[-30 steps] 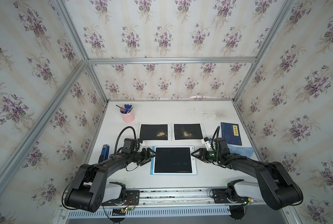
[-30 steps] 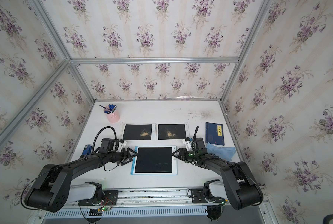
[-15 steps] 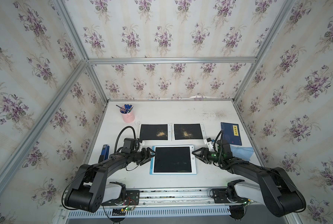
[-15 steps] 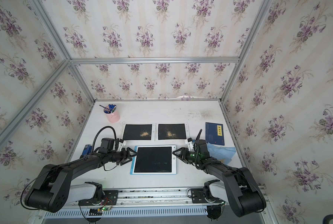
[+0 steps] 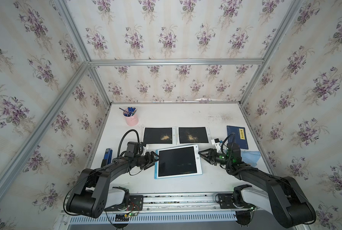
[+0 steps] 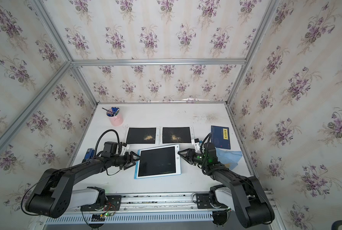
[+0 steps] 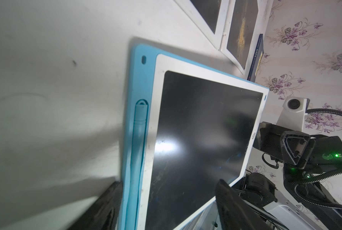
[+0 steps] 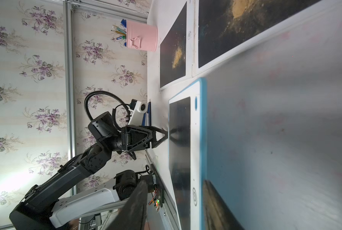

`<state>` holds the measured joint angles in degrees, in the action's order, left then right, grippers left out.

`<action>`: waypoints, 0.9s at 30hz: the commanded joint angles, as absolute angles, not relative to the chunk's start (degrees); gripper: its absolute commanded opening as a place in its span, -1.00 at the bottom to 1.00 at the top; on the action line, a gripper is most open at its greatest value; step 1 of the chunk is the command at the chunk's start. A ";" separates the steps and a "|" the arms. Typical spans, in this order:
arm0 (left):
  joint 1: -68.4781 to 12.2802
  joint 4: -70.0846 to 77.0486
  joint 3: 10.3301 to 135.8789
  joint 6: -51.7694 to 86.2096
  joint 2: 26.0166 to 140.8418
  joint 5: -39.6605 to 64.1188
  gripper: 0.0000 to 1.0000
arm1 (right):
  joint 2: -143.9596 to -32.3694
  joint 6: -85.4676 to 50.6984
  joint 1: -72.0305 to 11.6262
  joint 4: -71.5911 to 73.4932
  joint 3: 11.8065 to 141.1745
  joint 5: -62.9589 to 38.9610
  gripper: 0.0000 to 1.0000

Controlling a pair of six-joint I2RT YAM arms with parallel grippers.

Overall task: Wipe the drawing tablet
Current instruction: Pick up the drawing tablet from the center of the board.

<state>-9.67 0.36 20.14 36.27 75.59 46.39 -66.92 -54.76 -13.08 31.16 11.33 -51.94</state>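
The left gripper (image 5: pixel 152 161) holds nothing, its jaws spread wide. In the left wrist view one finger sits on the table side of the blue edge of the drawing tablet (image 7: pixel 202 129) and the other hangs over the dark screen. A blue stylus (image 7: pixel 139 139) lies in a slot along that edge, right at these fingertips.

The right gripper (image 5: pixel 203 157) faces it across the drawing tablet, jaws partly apart and holding up the tablet's edge. They straddle the opposite edge, with a gap visible between one finger and the screen. The drawing tablet slopes up to the right between the two sets of fingertips, slightly askew.

Nothing else lies between the grippers. Just beyond both are two black boards (image 5: pixel 157 135), side by side and dusted with yellow powder. A blue cloth (image 5: pixel 250 157) lies crumpled behind the right gripper, by its wrist, and a blue book (image 5: pixel 237 137) lies past that. A stapler (image 5: pixel 106 157) lies outside the left arm, and a pink cup (image 5: pixel 131 119) of pens stands well beyond it.
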 commanded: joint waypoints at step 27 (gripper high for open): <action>-9.89 -8.31 18.82 35.88 75.94 38.03 0.54 | -71.41 -69.15 -12.42 50.78 7.20 -61.52 -0.82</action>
<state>-9.67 0.30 19.99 36.29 75.24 46.04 -70.85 -63.83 -11.94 44.77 7.68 -54.78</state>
